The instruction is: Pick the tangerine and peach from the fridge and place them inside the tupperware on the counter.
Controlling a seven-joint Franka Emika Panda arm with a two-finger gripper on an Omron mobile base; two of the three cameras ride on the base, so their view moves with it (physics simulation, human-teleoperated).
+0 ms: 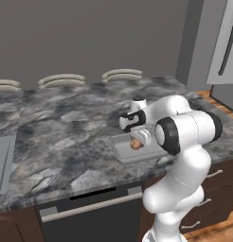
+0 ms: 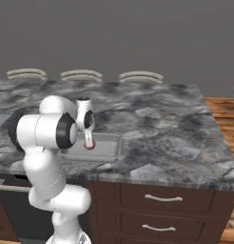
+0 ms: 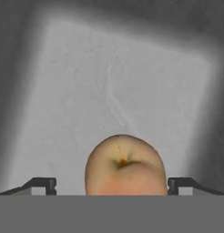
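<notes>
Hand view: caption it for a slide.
Peach between the open pincer fingertips, above the light-grey tupperware floor.

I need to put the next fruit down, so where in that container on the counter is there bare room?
In the hand view most of the tupperware floor is bare, up to its far rim and both side walls. The peach sits between the open gripper fingertips, so that near patch is crowded. Outside, the counter is bare to the right of the container.
</notes>
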